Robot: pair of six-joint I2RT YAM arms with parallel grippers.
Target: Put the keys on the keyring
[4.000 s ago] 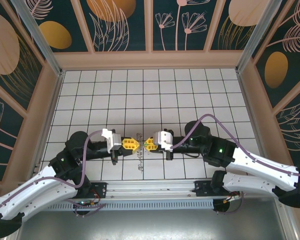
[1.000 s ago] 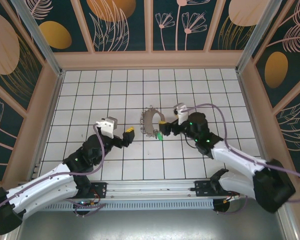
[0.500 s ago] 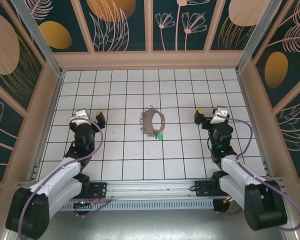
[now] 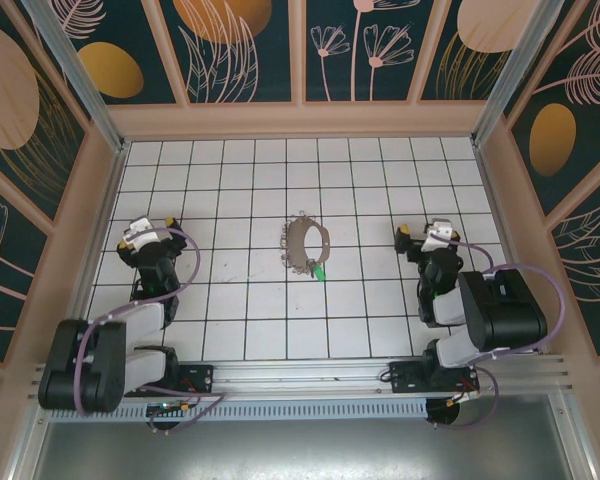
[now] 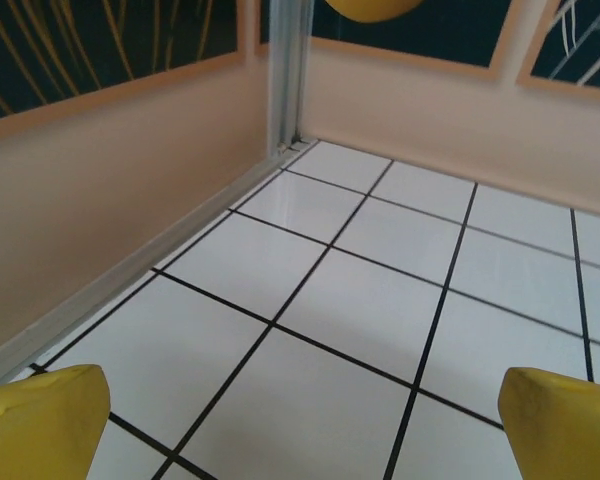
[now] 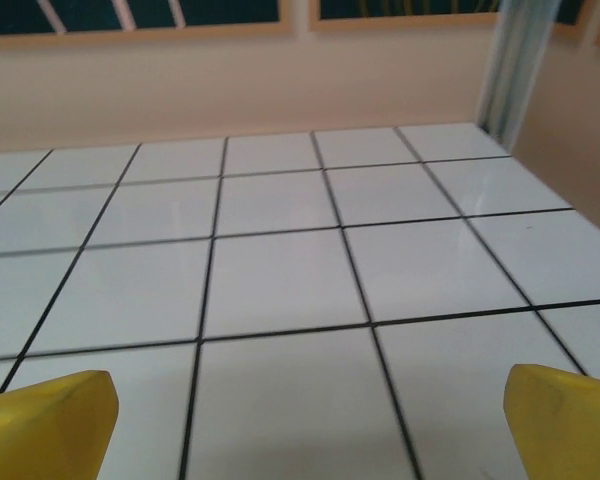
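Overhead view of a white tiled table [image 4: 230, 180] walled by floral panels. At the table's middle lies the keyring [image 4: 306, 244], a thin brownish-silver loop with a bumpy edge, lying flat as an oval. A tiny bright green key [image 4: 320, 271] sits at the loop's near right side, touching it or just beside it; whether it is threaded on cannot be told.

Both arms are folded back, well apart from the ring. The left gripper [image 4: 153, 229] is by the left edge and the right gripper [image 4: 418, 233] by the right edge. Each wrist view shows its yellow fingers [image 5: 40, 420] [image 6: 565, 415] spread wide over bare tile, holding nothing.

The ring looks light and stiff, likely to slide on glossy tile and keep its shape when lifted. A pinch across the key's flat body, with the other gripper on the loop's far side, seems the surest hold.
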